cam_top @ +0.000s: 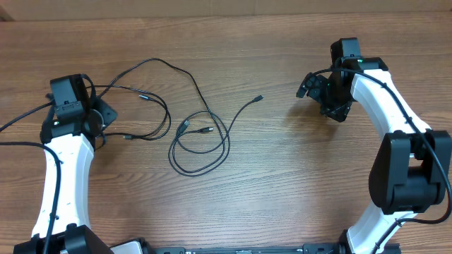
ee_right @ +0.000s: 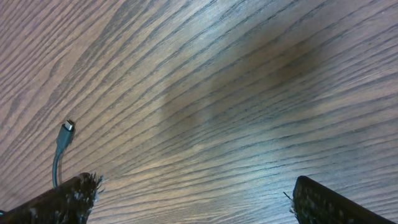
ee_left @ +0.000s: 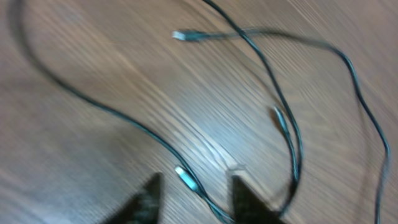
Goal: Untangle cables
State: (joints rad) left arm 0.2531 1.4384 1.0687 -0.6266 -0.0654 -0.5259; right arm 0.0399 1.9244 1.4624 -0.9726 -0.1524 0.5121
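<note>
Left hand [ee_left: 196, 198] is sitting near the left edge of the surface [cam_top: 282, 197], fingers partly closed, one strand running between them. Cables [cam_top: 206, 130] are lying left of centre, looping toward mid-surface. One plug end [ee_right: 67, 127] is lying just beside the right hand [ee_right: 193, 202], which is gaping wide and gripping nothing.

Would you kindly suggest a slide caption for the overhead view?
Loosely looped black cables lie on a wooden table with the left arm at their edge and the right arm standing clear.
</note>
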